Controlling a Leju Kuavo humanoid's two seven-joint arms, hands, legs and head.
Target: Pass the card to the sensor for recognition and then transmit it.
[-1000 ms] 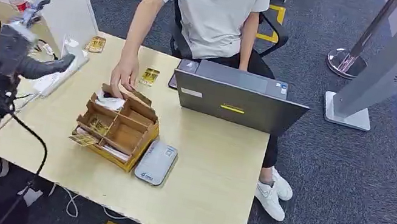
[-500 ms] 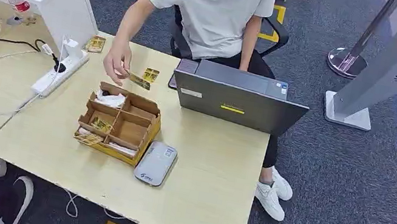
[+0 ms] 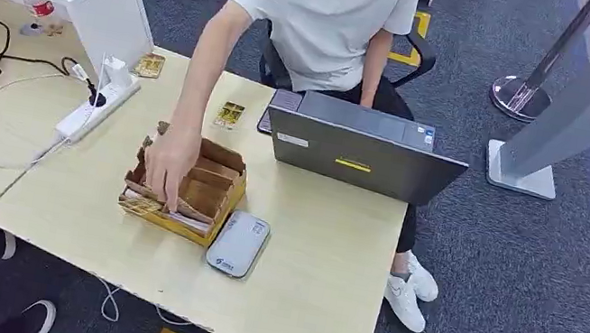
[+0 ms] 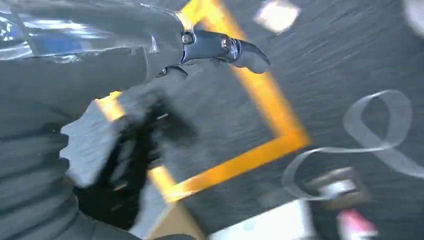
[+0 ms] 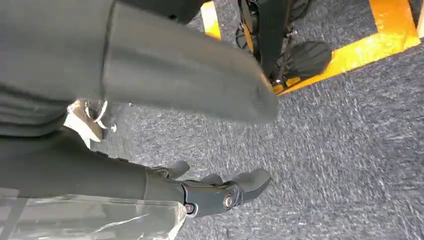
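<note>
A person's hand (image 3: 170,165) reaches into the cardboard box (image 3: 217,199) on the counter (image 3: 322,254), beside the grey sensor (image 3: 237,243). The left hand (image 4: 150,115) and the right hand (image 5: 200,150) both hold nothing, fingers apart, above the carpet.

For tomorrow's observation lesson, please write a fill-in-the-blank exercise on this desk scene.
1. The person's hand reaches into the brown ____ divided box.
2. The flat grey card sensor lies on the pale wooden table beside the ____.
3. The grey laptop is ____.

Missing words: cardboard; box; open
</note>
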